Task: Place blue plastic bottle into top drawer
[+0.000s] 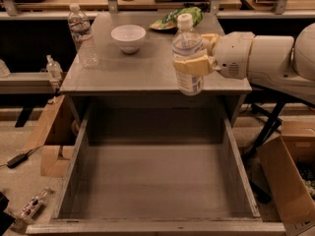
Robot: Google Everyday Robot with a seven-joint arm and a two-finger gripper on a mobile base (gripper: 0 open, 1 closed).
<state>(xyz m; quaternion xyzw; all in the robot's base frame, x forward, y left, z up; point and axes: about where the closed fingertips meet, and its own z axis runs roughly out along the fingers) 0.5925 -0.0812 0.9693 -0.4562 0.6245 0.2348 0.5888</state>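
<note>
The blue plastic bottle [188, 53], clear with a white cap and a pale label, hangs upright in my gripper [196, 58]. The gripper's tan fingers [193, 66] are shut round its middle. The white arm comes in from the right. The bottle is lifted off the cabinet top and sits over its front edge, above the back of the top drawer [156, 178]. The drawer is pulled fully out towards the camera and holds nothing.
On the grey cabinet top [142, 68] stand a taller ribbed bottle with a reddish label [82, 35], a white bowl [128, 37] and a green snack bag [178, 17]. Cardboard boxes stand at the left [51, 141] and the right [290, 171] of the drawer.
</note>
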